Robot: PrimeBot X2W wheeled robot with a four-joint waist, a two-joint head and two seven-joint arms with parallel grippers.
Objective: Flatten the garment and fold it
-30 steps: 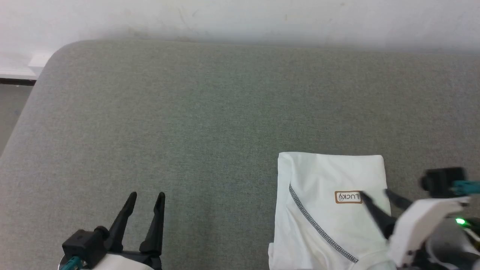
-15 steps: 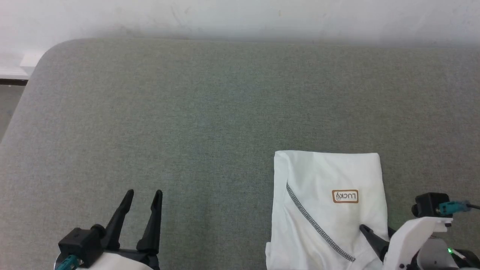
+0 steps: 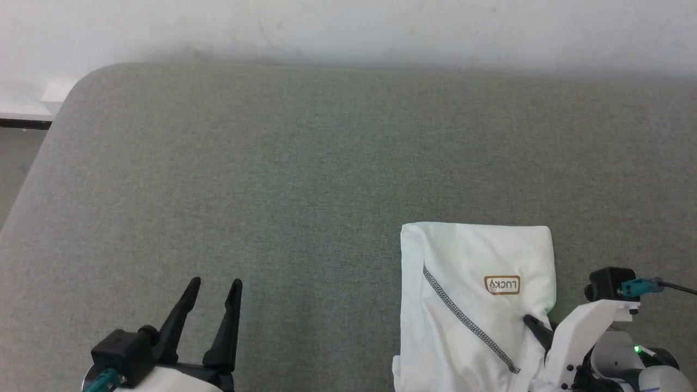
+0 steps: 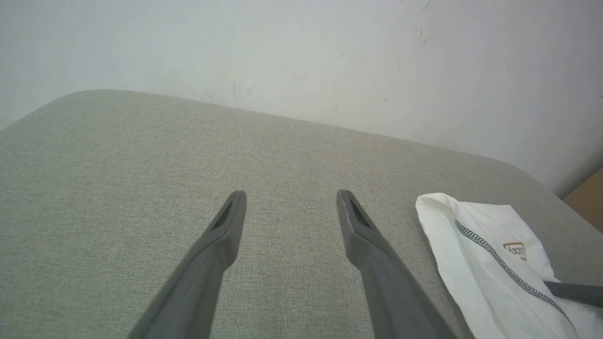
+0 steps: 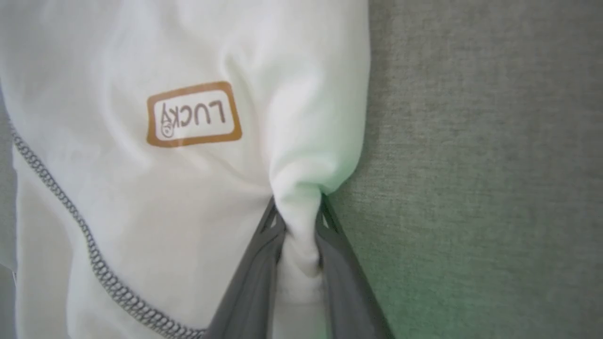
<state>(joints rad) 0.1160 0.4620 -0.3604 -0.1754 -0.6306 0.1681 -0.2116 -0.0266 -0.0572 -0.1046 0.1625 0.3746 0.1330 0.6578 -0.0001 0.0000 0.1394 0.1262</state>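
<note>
Evidently the right hand [image 5: 298, 207] pinches an edge of the folded shirt [image 3: 474, 261] (a pleat bunched in its grip), likely to drag or square it; the left hand [image 3: 215, 282] hovers wide.

There is one shirt [image 3: 474, 256], on the near right. It has one label [image 3: 502, 285] and one zigzag line [image 3: 465, 321]. There are two grippers, the left gripper [image 3: 216, 283] and the right gripper [image 5: 298, 214]. Each has two fingers [image 4: 372, 245], so four fingers. There is one cushion [image 3: 272, 163] and one wall [image 3: 348, 27], far off.
</note>
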